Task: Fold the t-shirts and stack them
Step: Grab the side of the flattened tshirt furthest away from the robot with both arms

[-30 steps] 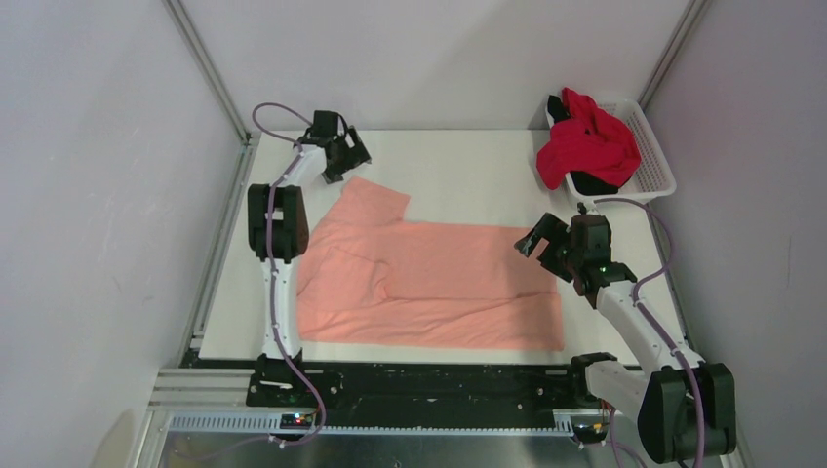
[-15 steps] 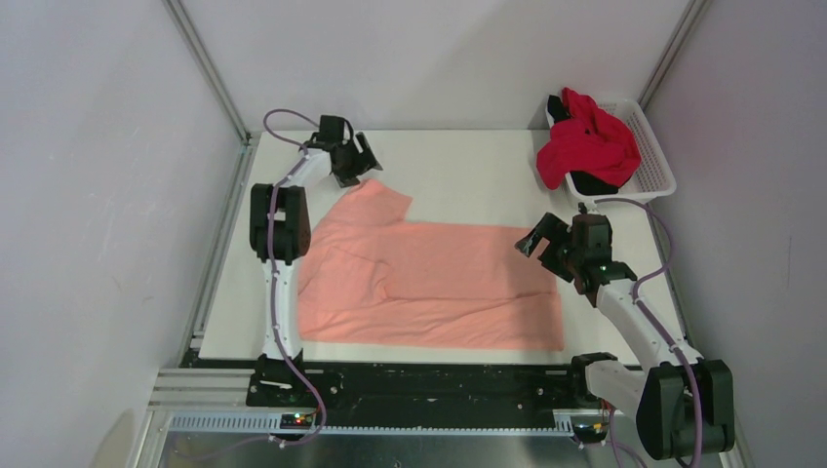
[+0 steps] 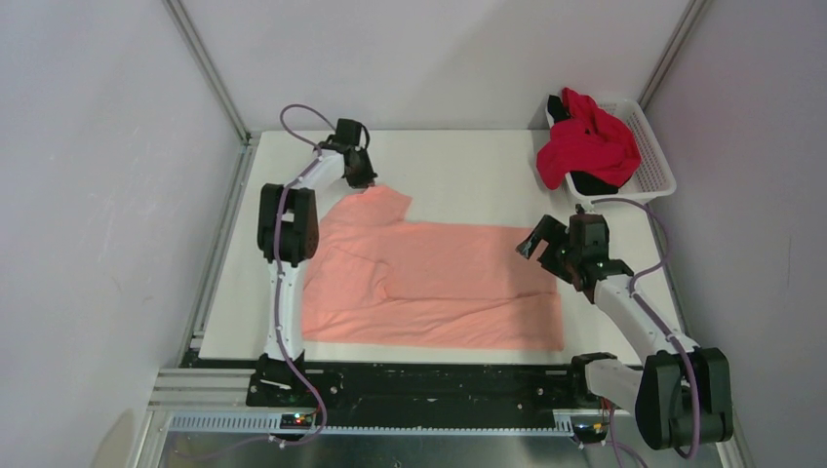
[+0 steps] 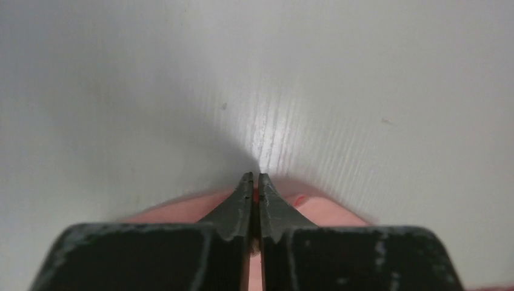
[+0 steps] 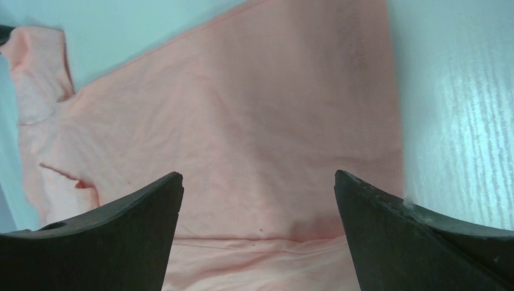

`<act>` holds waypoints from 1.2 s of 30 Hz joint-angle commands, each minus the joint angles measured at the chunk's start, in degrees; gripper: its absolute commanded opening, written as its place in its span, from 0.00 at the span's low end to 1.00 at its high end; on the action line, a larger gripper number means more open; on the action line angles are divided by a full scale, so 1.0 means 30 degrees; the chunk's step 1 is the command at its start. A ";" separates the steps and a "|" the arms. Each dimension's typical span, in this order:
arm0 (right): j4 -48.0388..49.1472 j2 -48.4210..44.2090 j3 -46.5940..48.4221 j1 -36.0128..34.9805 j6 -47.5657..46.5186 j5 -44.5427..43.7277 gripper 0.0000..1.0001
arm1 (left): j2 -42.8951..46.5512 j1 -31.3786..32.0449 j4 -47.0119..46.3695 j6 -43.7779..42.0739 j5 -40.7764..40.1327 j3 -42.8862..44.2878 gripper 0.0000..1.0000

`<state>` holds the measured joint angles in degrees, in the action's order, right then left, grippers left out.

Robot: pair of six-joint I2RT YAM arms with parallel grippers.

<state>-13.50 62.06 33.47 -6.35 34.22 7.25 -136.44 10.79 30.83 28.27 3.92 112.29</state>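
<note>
The pink shirt (image 3: 439,283) lies spread on the surface (image 3: 468,175). The left gripper (image 3: 366,181) is pinched on its far sleeve edge, likely to fold it inward; the right gripper (image 3: 539,241) hangs wide apart above the hem. The red shirt (image 3: 590,146) sits in the basket (image 3: 655,146).

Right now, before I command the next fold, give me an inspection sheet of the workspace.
Surface: white table, no spills seen.
Job's things: pink shirt spread mid-table, left part rumpled; red shirt and black shirt bundled in the basket, far right.
Clutter: nothing seen.
Grippers: left gripper shut on the pink shirt's far sleeve edge; right gripper open above the shirt's right edge.
Cables: purple cables run along both arms, off the cloth.
Surroundings: white walls, metal frame posts.
</note>
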 commanded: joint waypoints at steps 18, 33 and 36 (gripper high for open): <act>-0.7600 1.5393 1.5096 -0.2122 0.0690 -1.3464 0.90 | 0.3557 0.0955 0.0479 -0.2892 0.0577 -0.1299 0.00; -1.1621 1.7909 1.6082 -0.2874 0.2748 -1.5020 0.73 | 0.6179 0.1094 -0.1449 -0.2437 0.0351 -0.4918 0.00; -1.1597 1.7799 1.5718 -0.2878 0.3065 -1.5028 0.63 | 0.6579 0.1122 -0.1659 -0.2397 0.0396 -0.5418 0.00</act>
<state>-45.41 115.87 82.11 -14.94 40.05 -35.33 -122.04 13.76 28.58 21.43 5.13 97.12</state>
